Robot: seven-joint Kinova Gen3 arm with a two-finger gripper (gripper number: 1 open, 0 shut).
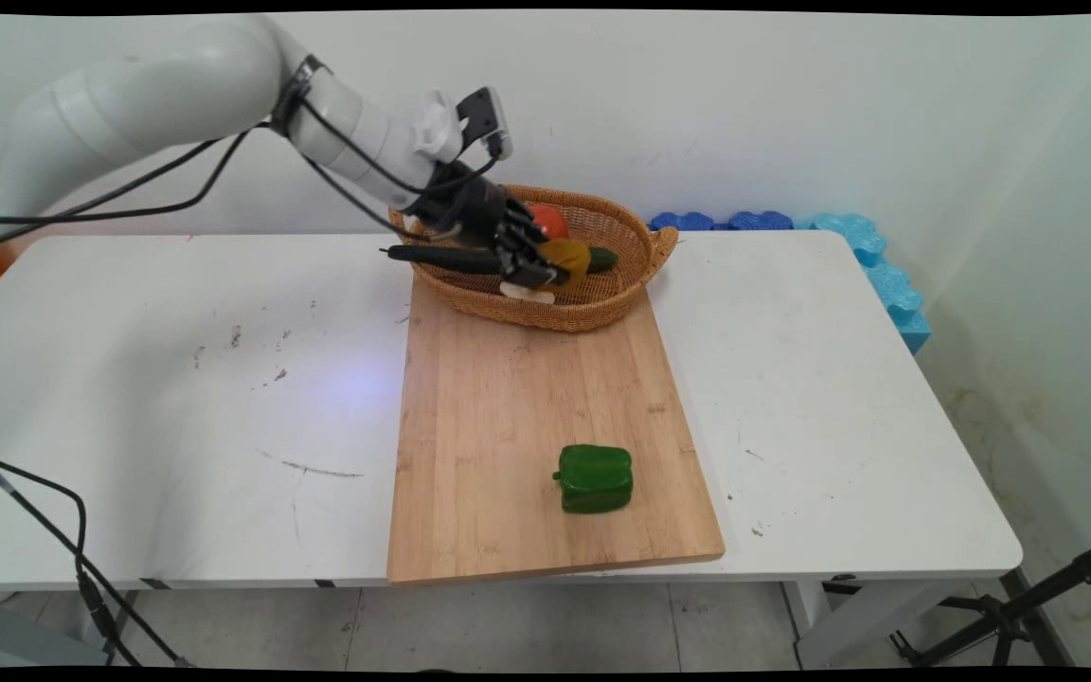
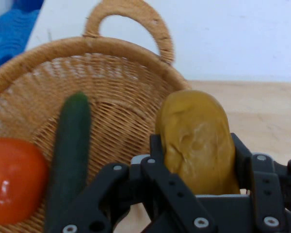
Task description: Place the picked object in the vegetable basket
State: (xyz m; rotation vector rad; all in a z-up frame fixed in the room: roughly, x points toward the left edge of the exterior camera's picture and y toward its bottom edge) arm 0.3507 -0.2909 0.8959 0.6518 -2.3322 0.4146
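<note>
Claw (image 1: 545, 275) pinching potato (image 2: 198, 145) over basket (image 1: 617, 294); cucumber (image 2: 70, 155) and tomato (image 2: 14, 179) inside. Green pepper (image 1: 594, 478) on board (image 1: 508, 398) on worktop (image 1: 176, 398).

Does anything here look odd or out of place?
Nothing is spilled or broken. The gripper holds a yellowish potato over the wicker basket; a green pepper lies on its side, alone on the cutting board.

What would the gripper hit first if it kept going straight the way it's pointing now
The gripper, shut on the potato, points into the basket. Beyond the potato, the basket looks like the first thing in line, though depth is unclear.
</note>
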